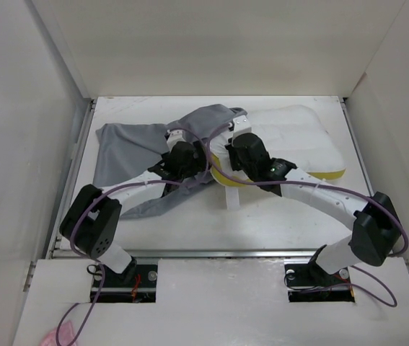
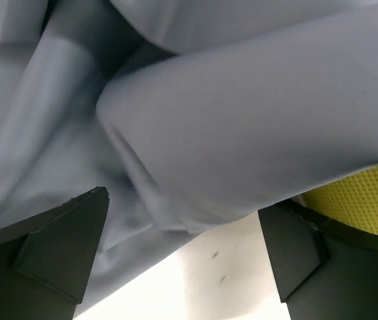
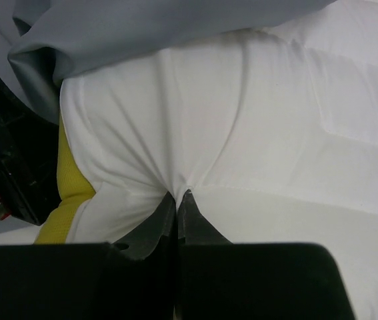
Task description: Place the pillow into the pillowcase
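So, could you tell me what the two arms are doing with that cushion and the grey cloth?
The arms are working the pillow into the pillowcase. The right gripper is shut, pinching a fold of the white pillow near its yellow-trimmed end. The left gripper is open at the pillowcase, with grey cloth bulging between its spread fingers. Grey cloth overlaps only that end of the pillow; most of it lies uncovered on the table.

We find the pillow's (image 1: 298, 137) left end hidden beneath the right arm (image 1: 312, 189) and the pillowcase (image 1: 128, 148); the pillowcase's opening is not discernible.
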